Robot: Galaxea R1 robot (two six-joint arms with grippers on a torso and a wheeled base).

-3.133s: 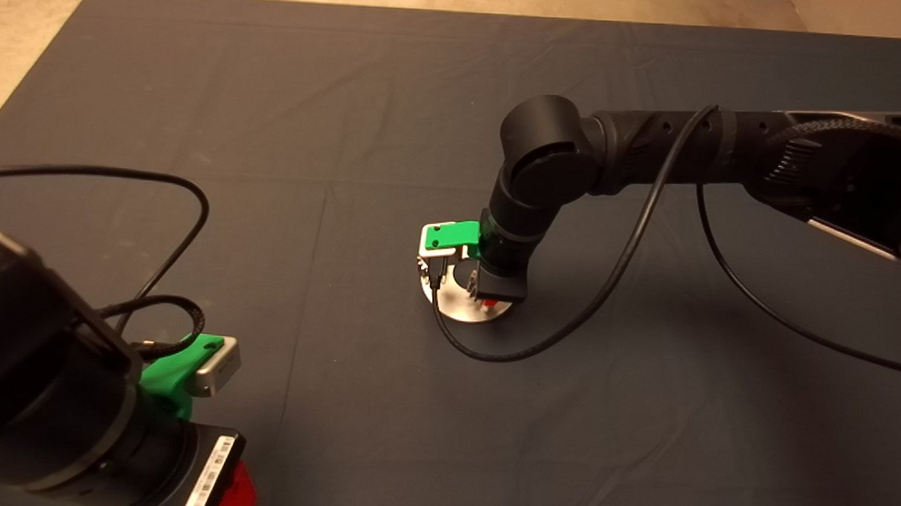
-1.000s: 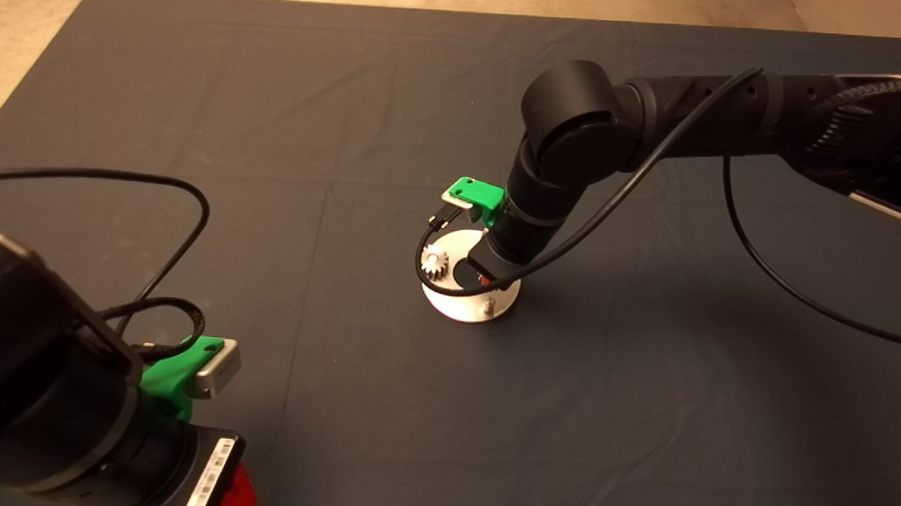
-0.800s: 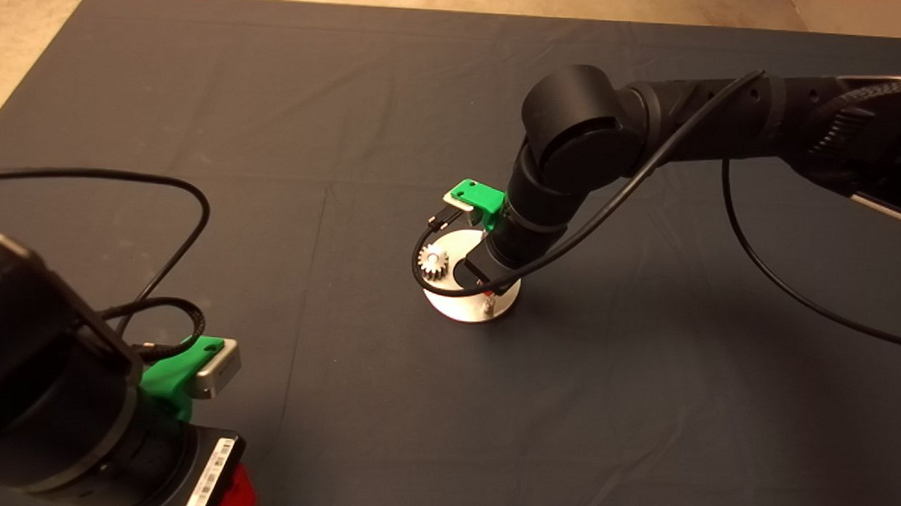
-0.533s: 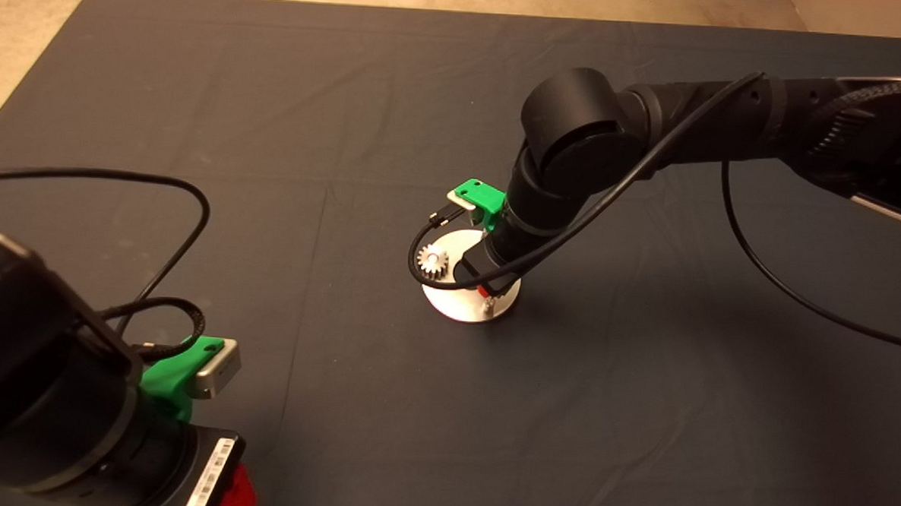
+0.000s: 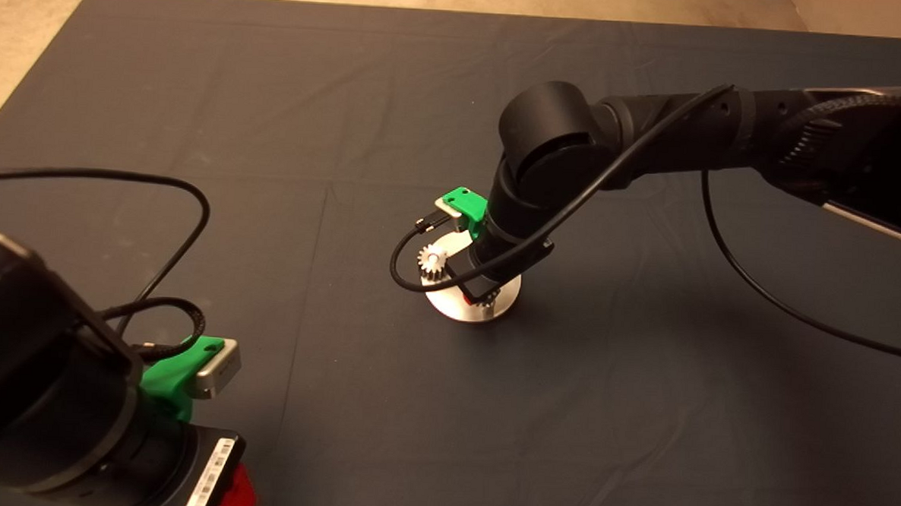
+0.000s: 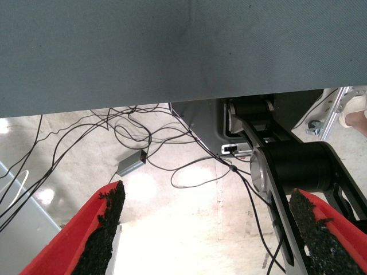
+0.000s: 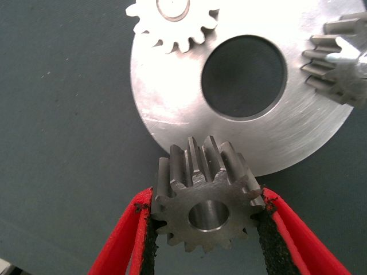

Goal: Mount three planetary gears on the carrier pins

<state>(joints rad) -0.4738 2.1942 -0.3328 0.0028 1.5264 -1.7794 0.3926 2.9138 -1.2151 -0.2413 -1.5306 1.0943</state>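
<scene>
**A:** What has changed in the last second or so?

**B:** The right gripper (image 7: 207,232) has shifted over the disc (image 7: 172,132), toward the disc's edge nearest the front of the mat (image 5: 274,123); a bare pin stood at that edge half a second ago; in the head view the wrist now covers that spot, and gear teeth show there instead

**A:** Is it carrying anything?

**B:** Yes; its red fingers (image 7: 129,240) are clamped on opposite flanks of the third gear (image 7: 206,195); the bore faces the wrist camera and the gear hangs over the disc's rim

**A:** And the other two?

**B:** The first gear (image 7: 172,17) lies flat on the disc with the end of a carrier pin (image 7: 172,7) showing in its bore; it has kept its place through the recent frames; the second gear (image 7: 338,63) stands further round the rim, though I cannot tell whether it is fully down on its pin

**A:** So how far along is the job?

**B:** I judge two of three placed and this the last insertion; the held bore looks empty in the wrist view, so I take it the pin is not yet entered; the gear likely needs centring and levelling before it goes down, since a skewed bore may jam

**A:** The left arm?

**B:** The left gripper (image 6: 206,229) waits at the mat's front-left corner; its pads (image 6: 103,229) are spread wide with nothing between them
</scene>
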